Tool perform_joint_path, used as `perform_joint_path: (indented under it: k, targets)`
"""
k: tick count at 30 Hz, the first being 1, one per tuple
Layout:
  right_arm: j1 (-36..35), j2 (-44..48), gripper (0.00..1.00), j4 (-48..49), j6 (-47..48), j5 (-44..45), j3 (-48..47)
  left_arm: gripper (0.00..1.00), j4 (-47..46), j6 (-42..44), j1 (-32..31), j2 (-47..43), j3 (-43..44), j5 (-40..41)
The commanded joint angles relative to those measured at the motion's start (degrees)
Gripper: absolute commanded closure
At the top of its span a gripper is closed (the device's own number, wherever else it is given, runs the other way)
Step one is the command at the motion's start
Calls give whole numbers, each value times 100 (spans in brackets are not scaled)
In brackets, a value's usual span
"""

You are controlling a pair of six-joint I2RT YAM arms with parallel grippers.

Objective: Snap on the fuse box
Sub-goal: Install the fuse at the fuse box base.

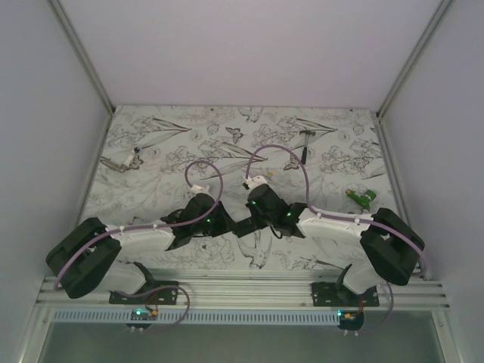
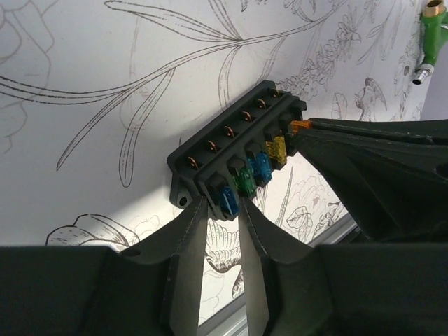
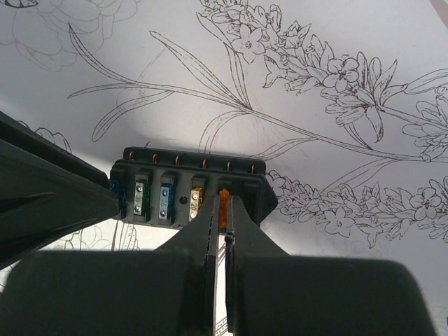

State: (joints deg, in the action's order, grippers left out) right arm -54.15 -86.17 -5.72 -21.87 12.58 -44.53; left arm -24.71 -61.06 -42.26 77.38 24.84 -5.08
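The fuse box [image 2: 238,150] sits just ahead of both jaws, its long axis spanning them. The right gripper [image 3: 224,204] is pinched shut on the end orange fuse [image 3: 224,198]. The left gripper [image 2: 222,205] stands narrow astride the blue fuse [image 2: 228,198], contact unclear.
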Motion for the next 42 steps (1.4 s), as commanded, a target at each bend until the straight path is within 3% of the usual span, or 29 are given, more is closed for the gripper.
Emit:
perform_joint_path:
  k: [1, 20, 37, 42]
  targets:
    - [-62, -90, 100, 196, -115, 52, 32, 72, 210, -173, 59, 128, 94, -34]
    - [-352, -71, 100, -91, -565, 227, 235, 63, 1913, -60, 156, 107, 560, -113]
    - [-432, -890, 100, -1148, -918, 423, 397, 63, 2723, 174, 504, 334, 976, -674]
    - [-435, -460, 98, -1282, -889, 504, 392, 63, 2911, 338, 569, 270, 1046, -749]
